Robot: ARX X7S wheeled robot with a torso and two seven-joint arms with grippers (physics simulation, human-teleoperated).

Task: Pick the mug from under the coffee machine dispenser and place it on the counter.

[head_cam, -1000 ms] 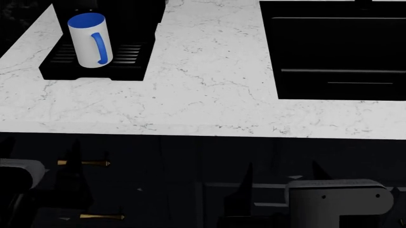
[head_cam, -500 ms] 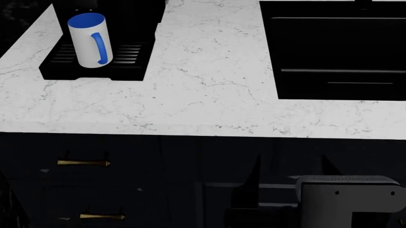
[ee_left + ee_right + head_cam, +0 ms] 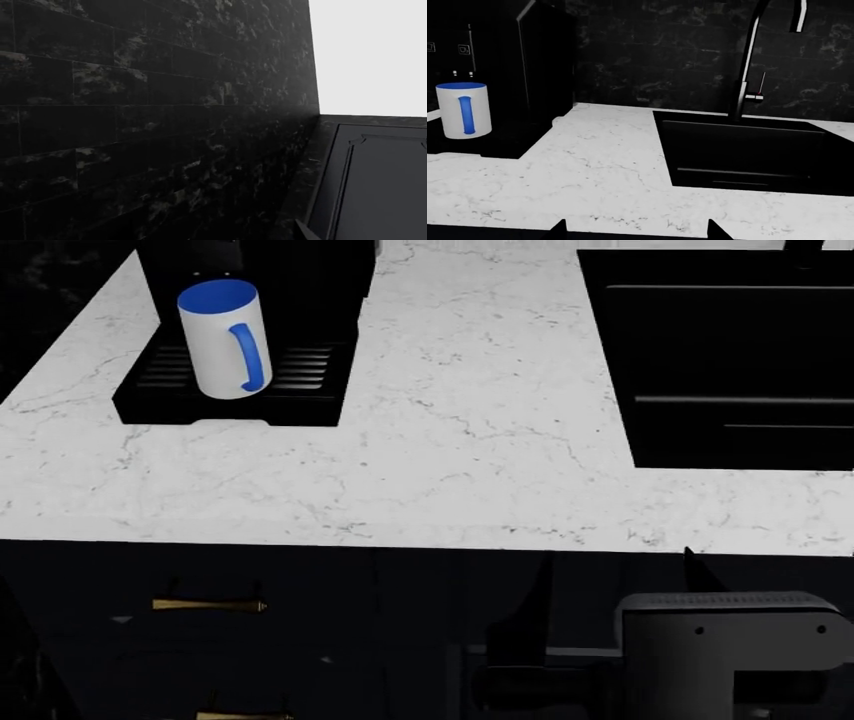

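Mug [image 3: 227, 337] stood upright on the coffee machine dispenser [image 3: 247, 370]; my right gripper [image 3: 614, 585] hung spread below the counter [image 3: 467, 440]; left gripper unseen.

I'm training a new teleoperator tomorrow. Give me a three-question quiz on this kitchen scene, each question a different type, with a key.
1. True or false: the mug stands upright on the drip tray.
2. Multiple choice: in the head view, the sink lies to which side of the mug? A) left B) right C) behind
3. Fill in: the mug's handle is coloured ____.

Key: 1 true; 2 B; 3 blue. The right tool sits low in front of the counter, far from the mug.
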